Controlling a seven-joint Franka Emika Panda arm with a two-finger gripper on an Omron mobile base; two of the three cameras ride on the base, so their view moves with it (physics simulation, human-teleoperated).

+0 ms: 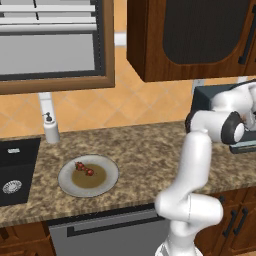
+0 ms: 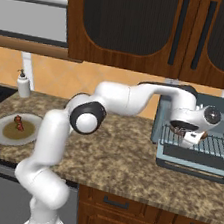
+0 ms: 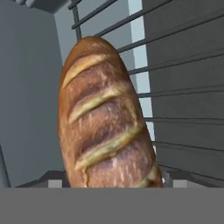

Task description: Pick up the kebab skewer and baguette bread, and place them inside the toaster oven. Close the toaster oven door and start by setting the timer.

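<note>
Toaster oven [image 2: 200, 141] taken as the landmark; it stands on the granite counter [image 2: 123, 156] with its door [image 2: 194, 160] folded down flat in front of it and the wire rack [image 2: 215, 144] exposed; the oven also appears in the left base view, behind the arm [image 1: 212, 95]; the gripper [image 2: 189, 136] is at the mouth of the oven, just over the front of the rack; the baguette bread [image 3: 103, 118] fills the hand view, its scored golden-brown crust running up the middle, with rack wires and the grey oven wall behind it (so the loaf is inside or at the opening of the oven); the fingertips are visible at the bottom of that view, one on each side of the loaf, but whether the claw grips the loaf or merely stands wide around it cannot be told from the frames; the jaws are spread wide, no more can be said; the kebab skewer [image 1: 84, 169] lies well to the left of the oven, on a round plate [image 1: 107, 182] on the same counter, also seen in the right base view [image 2: 18, 122]; a soap dispenser [image 1: 50, 128] stands beyond the plate, further left of the oven, near the sink [image 1: 17, 170]; no brand, label or legible writing found on the oven, dispenser or cabinets [image 2: 146, 28]
</note>
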